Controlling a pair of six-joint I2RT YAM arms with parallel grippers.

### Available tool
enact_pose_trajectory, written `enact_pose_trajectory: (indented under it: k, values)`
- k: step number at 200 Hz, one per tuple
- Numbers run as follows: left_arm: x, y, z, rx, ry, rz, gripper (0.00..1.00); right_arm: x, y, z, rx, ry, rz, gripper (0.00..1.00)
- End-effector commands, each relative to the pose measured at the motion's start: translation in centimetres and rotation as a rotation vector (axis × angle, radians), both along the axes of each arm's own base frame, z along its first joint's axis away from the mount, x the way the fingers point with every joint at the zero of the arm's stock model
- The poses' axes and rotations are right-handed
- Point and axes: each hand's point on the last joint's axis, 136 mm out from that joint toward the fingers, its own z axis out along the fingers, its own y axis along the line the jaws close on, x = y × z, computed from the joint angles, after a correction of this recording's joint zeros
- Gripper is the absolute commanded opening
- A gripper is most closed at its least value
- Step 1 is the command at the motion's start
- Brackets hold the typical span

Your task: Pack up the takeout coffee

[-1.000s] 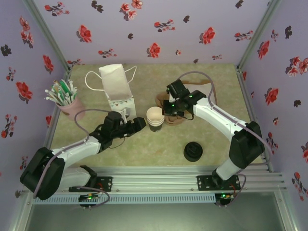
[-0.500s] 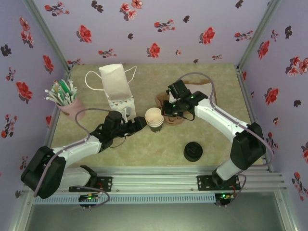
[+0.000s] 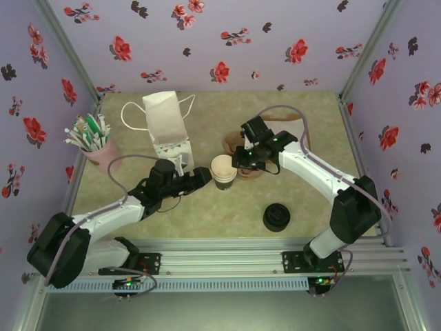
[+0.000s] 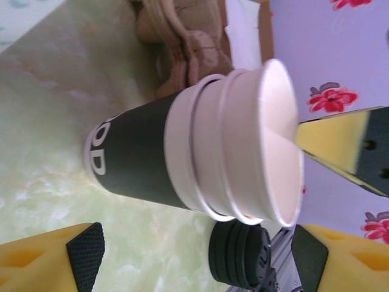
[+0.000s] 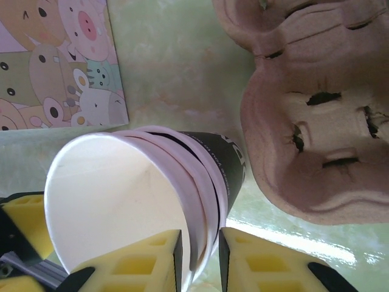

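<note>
A stack of nested lidless paper cups (image 3: pixel 223 171) (image 4: pixel 200 146) (image 5: pixel 152 194), dark-walled and cream inside, stands mid-table. The takeout coffee with its lid is out of view. My right gripper (image 3: pixel 238 160) (image 5: pixel 199 243) straddles the stack's rim, one yellow finger inside the top cup and the other outside, the jaws slightly apart. My left gripper (image 3: pixel 202 178) (image 4: pixel 194 261) is wide open just left of the stack, not touching it. The right gripper's finger tip (image 4: pixel 340 143) shows at the cup mouth in the left wrist view.
A brown pulp cup carrier (image 3: pixel 251 172) (image 5: pixel 316 121) lies just right of the stack, under the right wrist. A stack of black lids (image 3: pixel 276 218) (image 4: pixel 240 255) sits near the front. A white paper bag (image 3: pixel 165 124) (image 5: pixel 55 61) stands behind. A pink pot of sticks (image 3: pixel 93 141) is far left.
The cup stack tipped slightly, then settled a little to the right. The right jaws have parted a bit at the rim. The left gripper stayed beside the stack.
</note>
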Motion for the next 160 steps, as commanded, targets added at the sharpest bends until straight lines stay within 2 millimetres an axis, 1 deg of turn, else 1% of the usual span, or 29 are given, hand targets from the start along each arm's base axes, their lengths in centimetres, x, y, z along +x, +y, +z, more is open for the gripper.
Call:
enact_pose_trajectory:
  k: [1,19,30,45,85,102,133,160]
  values:
    - [-0.6,0.3,0.4,-0.040,-0.015,0.021,0.83,0.3,-0.7,1.1,-0.037,-0.023,0.004,0.25]
    - [-0.9,0.7,0.1,-0.069,-0.017,0.032,0.82,0.4,-0.6,1.0,-0.046,-0.014,0.014,0.24]
    - [-1.0,0.7,0.0,-0.088,-0.019,0.038,0.77,0.4,-0.5,1.0,-0.050,-0.013,0.018,0.23]
    - [-0.9,0.5,0.1,-0.115,-0.025,0.036,0.74,0.4,-0.3,1.1,-0.055,-0.011,0.025,0.22]
    - [-0.5,-1.1,0.6,-0.206,-0.019,-0.008,0.71,0.3,0.1,1.0,-0.084,-0.004,0.045,0.21]
    - [-0.3,-1.7,0.3,-0.252,-0.001,-0.021,0.70,0.3,0.0,0.9,-0.104,-0.004,0.048,0.21]
    - [-0.1,-2.1,-0.6,-0.280,0.021,-0.030,0.67,0.2,-0.1,0.9,-0.129,-0.007,0.049,0.22]
    - [-0.1,-2.1,-0.8,-0.277,0.020,-0.031,0.67,0.1,0.0,0.9,-0.137,-0.007,0.058,0.21]
